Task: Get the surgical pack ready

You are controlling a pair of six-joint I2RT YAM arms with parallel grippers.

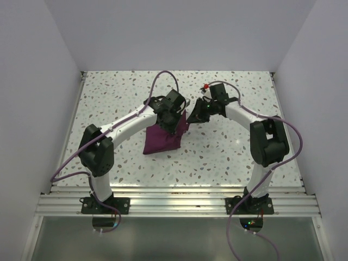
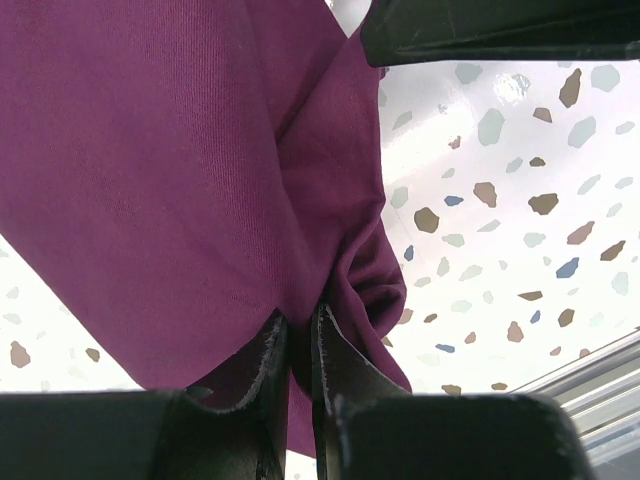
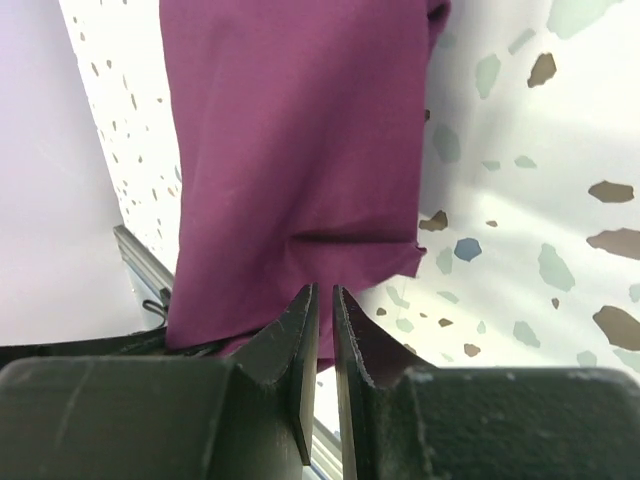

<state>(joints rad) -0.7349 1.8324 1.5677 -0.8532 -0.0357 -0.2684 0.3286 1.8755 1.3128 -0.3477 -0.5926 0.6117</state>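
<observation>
Cloth (image 2: 180, 180) between fingertips of left gripper (image 2: 300, 318), far edge beside right gripper (image 3: 323, 290).

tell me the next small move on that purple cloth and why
Probably ease the right tool slightly away from the left tool. The left one pinches a fold of the bunched purple cloth; the right tool's nearly closed tips sit at its edge, so a gentle pull would show whether it grips and start spreading it.

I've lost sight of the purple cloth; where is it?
Top view: the purple cloth is mid-table, pinched in the left pincer, right pincer at its edge.
</observation>
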